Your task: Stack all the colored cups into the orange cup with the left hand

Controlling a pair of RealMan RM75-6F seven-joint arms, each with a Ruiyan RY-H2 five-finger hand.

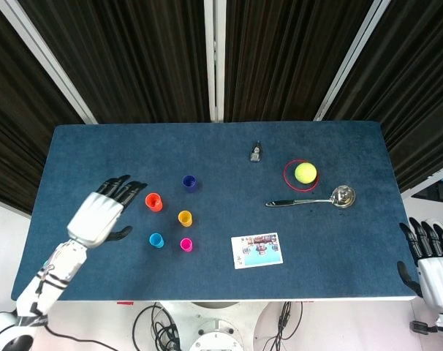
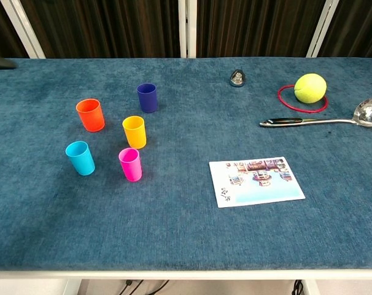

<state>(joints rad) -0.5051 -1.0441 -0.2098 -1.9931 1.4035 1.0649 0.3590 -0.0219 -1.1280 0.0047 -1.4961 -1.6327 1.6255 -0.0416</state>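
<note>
Clearly nothing is stacked yet: all five cups are standing apart in the left half of the desk. The left hand (image 1: 97, 217) is hovering over the desk with fingers spread and nothing in them, its fingertips just beside the orange cup (image 1: 154, 202), which is standing upright toward the middle of that half. The blue cup (image 1: 156, 240) is sitting nearest the hand on the front side, the pink cup (image 1: 186, 244) just right of it, the yellow cup (image 1: 185, 217) between pink and orange, and the dark blue cup (image 1: 190, 182) further toward the back edge.

Judging by position, the blue cup is the easiest first pick. The hand should be closing around its wall from the left, lifting straight up, then lowering it squarely into the orange cup without nudging it.

The cups are crowding one another, so spread fingers are risking a knock on the pink or yellow one. A picture card (image 1: 257, 250), a spoon (image 1: 312, 199), a tennis ball (image 1: 305, 172) inside a red ring (image 1: 287, 180) and a small metal object (image 1: 256, 153) are lying well clear, in the right half. The right hand (image 1: 430, 262) is resting off the front right corner, fingers extended and holding nothing.
</note>
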